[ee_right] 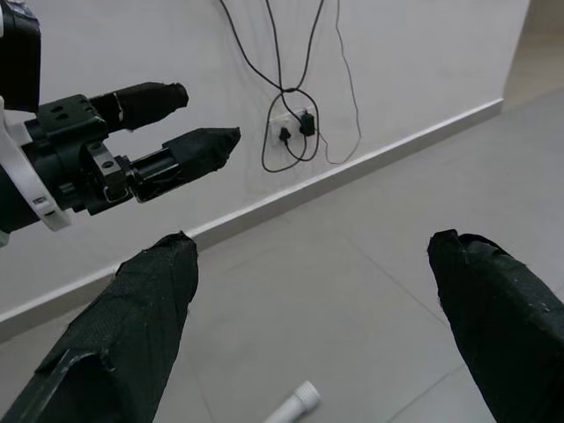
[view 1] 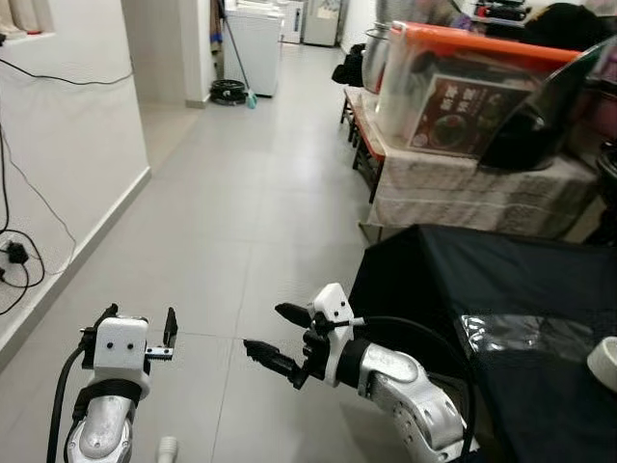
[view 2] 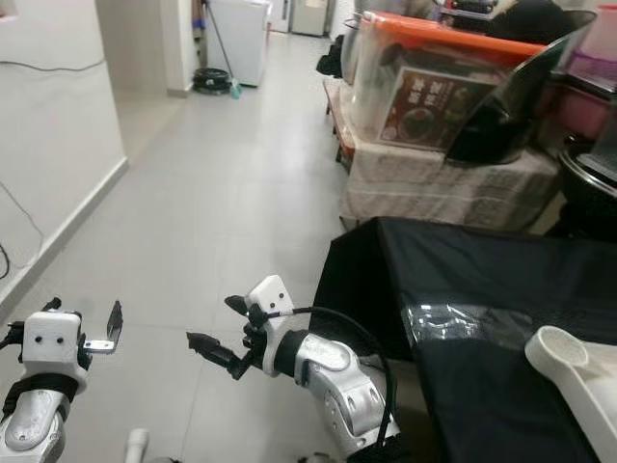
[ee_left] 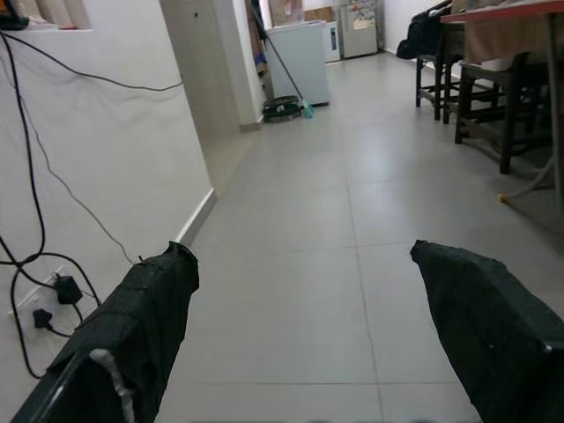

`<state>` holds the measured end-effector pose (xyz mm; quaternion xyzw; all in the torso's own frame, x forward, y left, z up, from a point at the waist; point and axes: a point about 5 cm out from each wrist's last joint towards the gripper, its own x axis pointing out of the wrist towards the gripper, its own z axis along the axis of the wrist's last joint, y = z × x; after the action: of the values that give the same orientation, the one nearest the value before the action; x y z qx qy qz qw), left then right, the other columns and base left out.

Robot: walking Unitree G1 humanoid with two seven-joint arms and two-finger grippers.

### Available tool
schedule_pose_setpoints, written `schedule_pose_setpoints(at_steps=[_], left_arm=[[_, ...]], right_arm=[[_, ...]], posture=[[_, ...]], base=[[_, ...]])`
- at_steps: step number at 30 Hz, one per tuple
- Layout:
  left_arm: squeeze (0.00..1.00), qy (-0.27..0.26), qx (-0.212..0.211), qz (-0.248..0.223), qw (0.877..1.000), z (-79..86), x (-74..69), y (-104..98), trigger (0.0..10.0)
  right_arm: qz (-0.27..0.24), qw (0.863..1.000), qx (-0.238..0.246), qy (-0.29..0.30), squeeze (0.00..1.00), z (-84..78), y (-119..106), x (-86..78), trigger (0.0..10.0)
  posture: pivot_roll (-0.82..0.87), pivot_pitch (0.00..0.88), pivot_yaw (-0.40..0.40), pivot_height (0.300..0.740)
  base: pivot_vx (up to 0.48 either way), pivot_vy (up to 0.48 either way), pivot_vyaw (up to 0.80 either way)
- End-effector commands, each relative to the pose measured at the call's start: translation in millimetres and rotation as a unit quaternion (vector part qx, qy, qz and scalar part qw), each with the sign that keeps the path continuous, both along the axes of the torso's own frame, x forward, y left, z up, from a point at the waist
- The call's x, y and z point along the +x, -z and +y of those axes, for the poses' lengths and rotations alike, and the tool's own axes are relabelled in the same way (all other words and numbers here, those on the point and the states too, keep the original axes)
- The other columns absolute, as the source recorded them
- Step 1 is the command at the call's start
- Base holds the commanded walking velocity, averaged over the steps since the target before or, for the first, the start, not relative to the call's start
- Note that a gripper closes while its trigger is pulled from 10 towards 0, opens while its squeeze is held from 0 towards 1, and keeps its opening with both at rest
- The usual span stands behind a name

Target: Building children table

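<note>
Both claws, left [view 1: 138, 318] and right [view 1: 273, 337], hover open above floor [view 1: 251, 193].

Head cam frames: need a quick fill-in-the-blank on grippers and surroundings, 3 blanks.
1. Both the left gripper and the right gripper have their black fingers ____ and hold nothing.
2. The table at the robot's right is draped in a ____ cloth.
3. The clear plastic storage bin has an ____ lid.

Missing words: open; black; orange

Silver arms, white wrist blocks, black cables, left end effector [view 1: 138, 330] & right end effector [view 1: 275, 333] w/ long black fingers
</note>
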<state>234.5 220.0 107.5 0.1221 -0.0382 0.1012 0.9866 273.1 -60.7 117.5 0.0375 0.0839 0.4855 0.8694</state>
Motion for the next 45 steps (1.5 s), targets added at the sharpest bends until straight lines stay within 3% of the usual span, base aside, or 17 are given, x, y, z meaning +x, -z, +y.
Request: schedule_pose_setpoints(at_steps=[1,23,45], left_arm=[[0.0,0.0,0.004,0.013,1.0,-0.7,1.3,4.4,10.0],[0.0,-0.002,0.01,0.012,1.0,0.3,3.2,4.1,10.0],[0.0,0.001,0.014,0.012,1.0,0.9,3.9,3.3,10.0]], right_arm=[[0.008,1.0,-0.012,-0.003,0.0,0.5,3.5,0.2,10.0],[0.02,1.0,0.005,-0.021,0.0,17.1,1.5,3.7,10.0],[0.036,0.999,0.001,-0.025,0.0,18.7,9.8,1.5,10.0]], posture=[[0.08,0.0,-0.099,0.61],[0.1,0.0,-0.103,0.545],[0.1,0.0,-0.093,0.48]], base=[[0.0,0.0,0.0],[0.0,0.0,0.0],[0.0,0.0,0.0]])
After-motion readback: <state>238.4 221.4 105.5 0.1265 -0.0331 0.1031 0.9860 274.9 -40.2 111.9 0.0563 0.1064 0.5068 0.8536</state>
